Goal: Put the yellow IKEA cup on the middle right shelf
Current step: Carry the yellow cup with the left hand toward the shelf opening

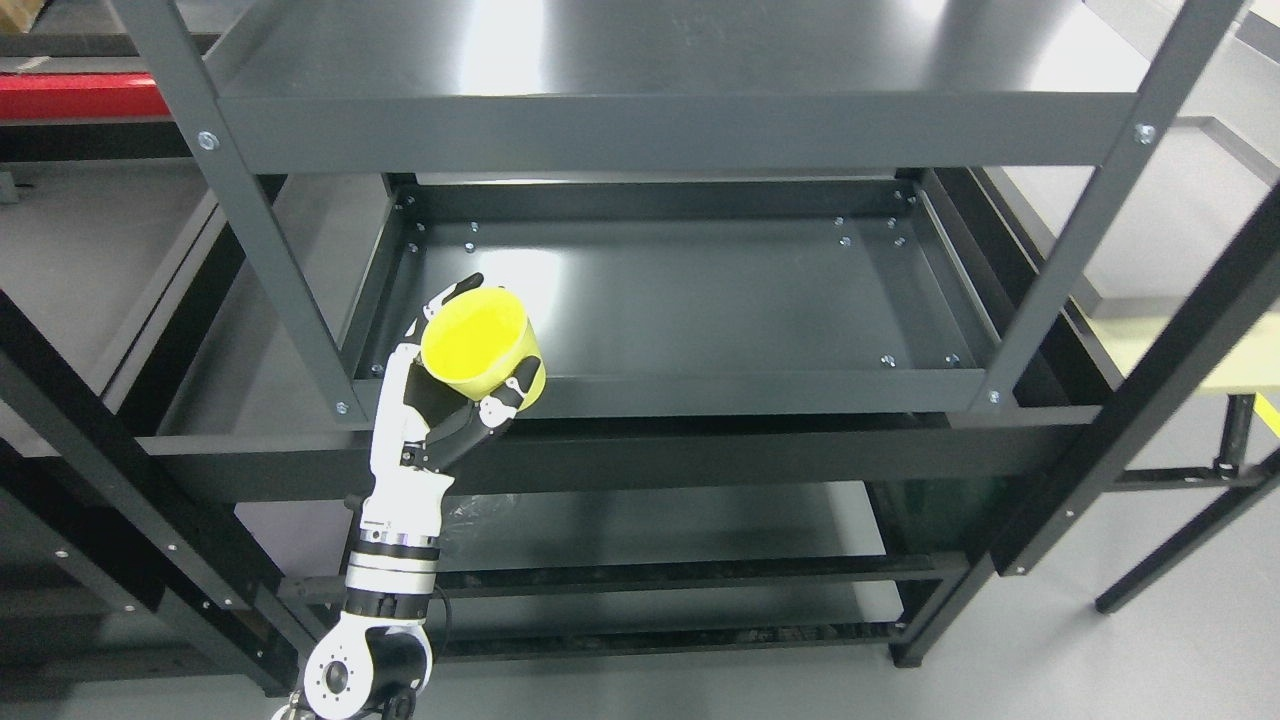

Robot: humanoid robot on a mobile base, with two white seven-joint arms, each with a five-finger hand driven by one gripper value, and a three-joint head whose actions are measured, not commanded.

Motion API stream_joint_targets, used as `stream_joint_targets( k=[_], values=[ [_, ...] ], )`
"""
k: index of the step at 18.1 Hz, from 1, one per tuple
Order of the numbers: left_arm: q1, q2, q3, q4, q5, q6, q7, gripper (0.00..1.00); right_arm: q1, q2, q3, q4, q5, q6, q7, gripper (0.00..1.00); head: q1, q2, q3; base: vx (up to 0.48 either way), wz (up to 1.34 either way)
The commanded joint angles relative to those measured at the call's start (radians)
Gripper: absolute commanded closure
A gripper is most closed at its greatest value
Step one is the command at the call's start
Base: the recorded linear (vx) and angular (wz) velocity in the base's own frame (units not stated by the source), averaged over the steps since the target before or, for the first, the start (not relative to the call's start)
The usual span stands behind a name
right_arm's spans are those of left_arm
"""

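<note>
Yellow plastic, round and open-mouthed, the cup [478, 343] sits gripped in the robot's left hand [450, 385], whose white-and-black arm rises from the bottom edge left of the middle. The black-tipped fingers [455, 293] curl around the cup's far side, one fingertip showing above the rim, while another digit presses the lower wall on the side nearer the shelf's middle; the cup tilts so its hollow inside faces the camera. Much of the palm is hidden behind the cup, and the cup's base is covered by the fingers. Whether the cup has a handle cannot be made out. The cup hangs over the front corner of the dark grey metal middle shelf [700, 300], which spreads away from the hand to its right and beyond it, with a raised lip at the front just beside the knuckles. Above the hand runs the dark grey upper shelf [650, 60], its back cut off by the top of the frame. A slanted grey upright post [262, 230] passes just to the hand's left. Below the wrist, a lower shelf [660, 530] is partly blocked by cross-bars, and something clear and crinkled beside the forearm is too faint to identify. The right arm does not show.
</note>
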Motion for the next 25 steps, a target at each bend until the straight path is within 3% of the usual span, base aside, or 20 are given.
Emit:
stream_joint_targets(
  k=[1, 8, 15, 21, 25],
  values=[
    [0.0, 0.017, -0.008, 0.0, 0.0, 0.0, -0.001, 1.0, 0.014, -0.017, 0.017, 0.0, -0.025, 0.0, 0.001, 0.0, 0.0, 0.0, 0.0, 0.142, 0.16],
    [-0.051, 0.017, -0.071, -0.002, 0.009, -0.003, -0.001, 1.0, 0.014, -0.017, 0.017, 0.0, -0.025, 0.0, 0.001, 0.01, 0.0, 0.0, 0.0, 0.11, 0.18],
    [-0.056, 0.017, -0.344, -0.051, 0.023, -0.037, -0.002, 0.99, 0.014, -0.017, 0.017, 0.0, -0.025, 0.0, 0.001, 0.01, 0.0, 0.0, 0.0, 0.012, 0.03],
    [-0.226, 0.017, -0.46, -0.08, 0.025, -0.075, -0.002, 0.99, 0.014, -0.017, 0.017, 0.0, -0.025, 0.0, 0.001, 0.01, 0.0, 0.0, 0.0, -0.013, 0.01],
    [-0.431, 0.017, -0.553, -0.079, 0.06, -0.08, 0.001, 0.99, 0.014, -0.017, 0.017, 0.0, -0.025, 0.0, 0.001, 0.01, 0.0, 0.0, 0.0, 0.0, 0.0]
  ],
)
